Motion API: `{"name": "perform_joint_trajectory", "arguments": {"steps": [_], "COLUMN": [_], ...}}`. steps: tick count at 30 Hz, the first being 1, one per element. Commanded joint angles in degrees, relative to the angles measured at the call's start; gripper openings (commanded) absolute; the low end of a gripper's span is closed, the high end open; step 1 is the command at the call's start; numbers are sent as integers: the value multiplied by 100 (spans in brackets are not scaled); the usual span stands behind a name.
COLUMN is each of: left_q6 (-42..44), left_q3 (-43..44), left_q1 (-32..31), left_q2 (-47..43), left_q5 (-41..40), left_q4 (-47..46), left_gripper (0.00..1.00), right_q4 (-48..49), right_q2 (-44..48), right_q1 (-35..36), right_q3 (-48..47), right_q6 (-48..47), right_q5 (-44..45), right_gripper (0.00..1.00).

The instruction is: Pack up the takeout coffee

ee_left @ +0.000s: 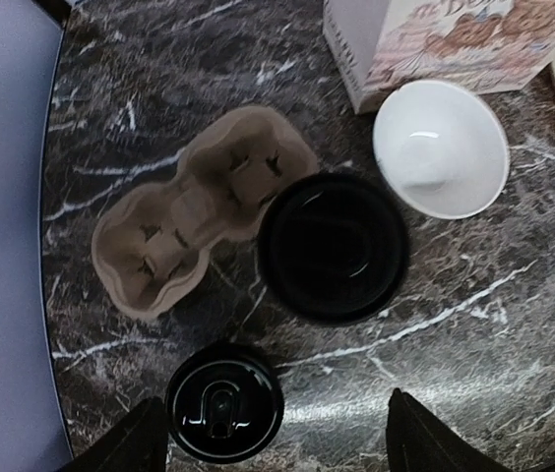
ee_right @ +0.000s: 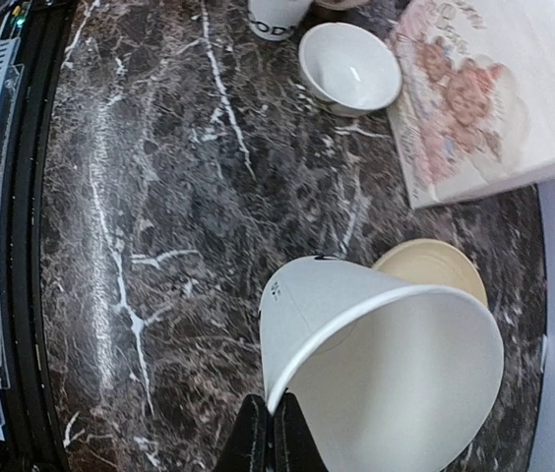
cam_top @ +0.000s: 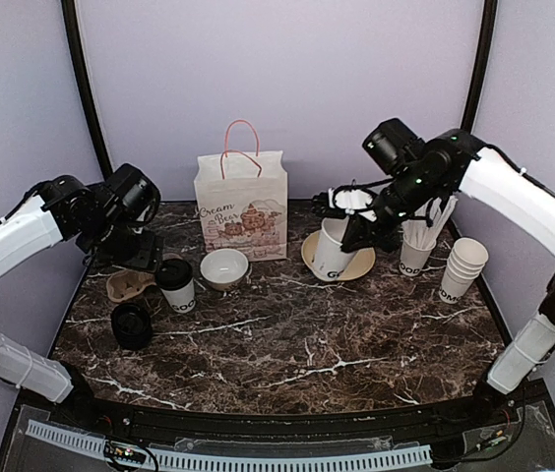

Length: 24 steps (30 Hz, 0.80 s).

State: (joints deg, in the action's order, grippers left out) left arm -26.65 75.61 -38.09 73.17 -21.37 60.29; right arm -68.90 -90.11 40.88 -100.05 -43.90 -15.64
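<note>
**A:** Where do we have the coffee?

**B:** One lidded cup [cam_top: 175, 285] stands upright in the left half of the counter [cam_top: 297, 364], just beside the cardboard carrier [cam_top: 126, 285] that lies along the left edge. A loose lid [cam_top: 132, 325] lies flat in front of the carrier, closer to the near edge.

**A:** And the second cup?

**B:** Our right gripper [ee_right: 270, 418] is pinched tight on the rim of the lidless cup [ee_right: 356, 334], holding it tilted. Its lettered base is at the front rim of the yellow plate [cam_top: 360, 265], toward the far edge. We cannot tell whether it touches.

**A:** Our left gripper [cam_top: 145, 251]?

**B:** It hovers above the carrier with its fingers [ee_left: 135, 442] spread wide and nothing between them.

**A:** Where do we have room?

**B:** Bare marble runs across the middle and all along the near edge. The far edge is tighter, with the paper bag [cam_top: 241, 208], the bowl [cam_top: 224, 267] and the plate in a row. The stick cup [cam_top: 416, 254] and the cup stack [cam_top: 462, 267] crowd the right edge.
</note>
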Motion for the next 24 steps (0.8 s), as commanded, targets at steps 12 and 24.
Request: {"name": "perform_joint_trajectory", "arguments": {"steps": [12,24], "left_q6": [-906,-711], "left_q3": [-1417,-1838], "left_q1": [1071,1439], "left_q2": [222,305], "left_q5": [272,391], "left_q4": [514,84], "left_gripper": [67,57], "right_q4": [1833,1992], "right_q2": [-1115,-1440], "right_q1": [1992,2275], "right_q3": [875,1064], "right_q6": [708,747], "right_q5": [761,1243], "right_gripper": [0,3]}}
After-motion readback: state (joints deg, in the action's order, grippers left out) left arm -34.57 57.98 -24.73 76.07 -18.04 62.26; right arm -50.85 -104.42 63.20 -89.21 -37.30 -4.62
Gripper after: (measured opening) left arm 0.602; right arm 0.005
